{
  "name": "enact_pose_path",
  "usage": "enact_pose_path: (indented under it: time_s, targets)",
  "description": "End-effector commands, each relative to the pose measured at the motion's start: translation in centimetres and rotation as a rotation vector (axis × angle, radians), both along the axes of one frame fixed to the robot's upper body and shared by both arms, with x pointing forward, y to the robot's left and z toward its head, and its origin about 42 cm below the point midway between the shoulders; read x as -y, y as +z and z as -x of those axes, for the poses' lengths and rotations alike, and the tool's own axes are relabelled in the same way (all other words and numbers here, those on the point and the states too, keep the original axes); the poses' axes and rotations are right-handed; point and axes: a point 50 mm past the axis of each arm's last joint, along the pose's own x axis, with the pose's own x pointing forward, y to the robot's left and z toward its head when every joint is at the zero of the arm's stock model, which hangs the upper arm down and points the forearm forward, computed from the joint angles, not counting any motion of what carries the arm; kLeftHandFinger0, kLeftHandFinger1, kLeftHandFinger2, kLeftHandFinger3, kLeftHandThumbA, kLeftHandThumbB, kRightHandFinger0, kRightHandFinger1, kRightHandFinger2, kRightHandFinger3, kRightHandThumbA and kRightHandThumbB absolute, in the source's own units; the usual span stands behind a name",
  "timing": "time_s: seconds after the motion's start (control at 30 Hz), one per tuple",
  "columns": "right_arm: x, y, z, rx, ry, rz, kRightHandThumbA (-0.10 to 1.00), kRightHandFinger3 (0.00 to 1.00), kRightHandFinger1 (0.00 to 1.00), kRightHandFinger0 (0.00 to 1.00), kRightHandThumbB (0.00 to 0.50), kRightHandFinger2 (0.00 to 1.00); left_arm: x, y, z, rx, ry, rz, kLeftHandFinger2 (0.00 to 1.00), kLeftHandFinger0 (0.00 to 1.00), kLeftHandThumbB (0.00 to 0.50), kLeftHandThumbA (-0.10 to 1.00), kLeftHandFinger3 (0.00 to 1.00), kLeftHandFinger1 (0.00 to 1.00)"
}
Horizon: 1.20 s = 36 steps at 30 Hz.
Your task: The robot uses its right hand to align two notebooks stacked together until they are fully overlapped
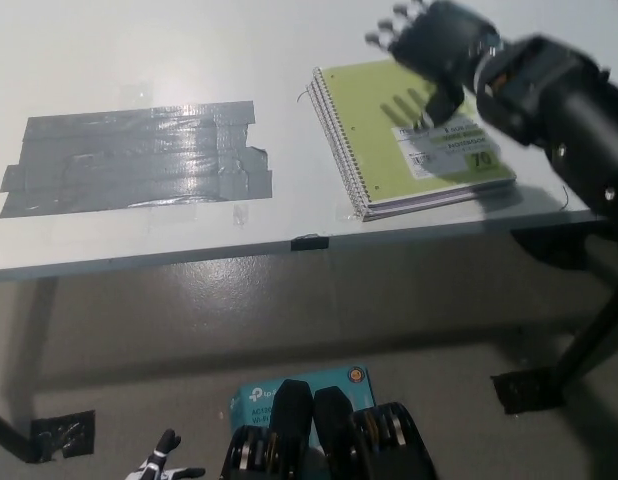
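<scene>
right hand (434, 45): fingers spread, empty, raised off the cover | notebooks (414, 135): stacked just below and beneath it near the table (289, 60) edge, edges near flush, likely aligned | left hand (167, 468): low, idle, state unclear | grey tape (134, 160): well left

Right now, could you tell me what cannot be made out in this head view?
- Lower notebook: hidden under the green notebook; only page edges show.
- Green notebook's far corner: covered by the right robot hand, raised above it.
- Cover label: print too small to read.
- Left robot hand: cut off by the bottom edge; open or shut unclear.
</scene>
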Motion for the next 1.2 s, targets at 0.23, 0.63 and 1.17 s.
enact_pose_path:
  time_s: [0.23,0.63,1.17]
  targets:
    - [3.9,15.9,2.0,0.21,-0.056,-0.148,1.0,1.0,1.0,1.0,0.372,1.0,-1.0,-0.7,1.4,-0.023,0.008,0.001,0.73,0.55,0.446,1.0,1.0,0.64]
    - [19.9,15.2,19.8,0.322,-0.124,-0.73,1.0,1.0,1.0,1.0,0.246,1.0,-1.6,-0.4,2.0,-0.012,0.015,-0.007,0.71,0.42,0.487,1.0,1.0,0.56]
    - [26.2,-16.0,35.7,0.04,-0.562,-1.069,0.59,1.0,1.0,1.0,0.116,1.0,-1.8,-0.3,1.5,-0.009,0.029,0.001,0.73,0.52,0.463,1.0,1.0,0.59]
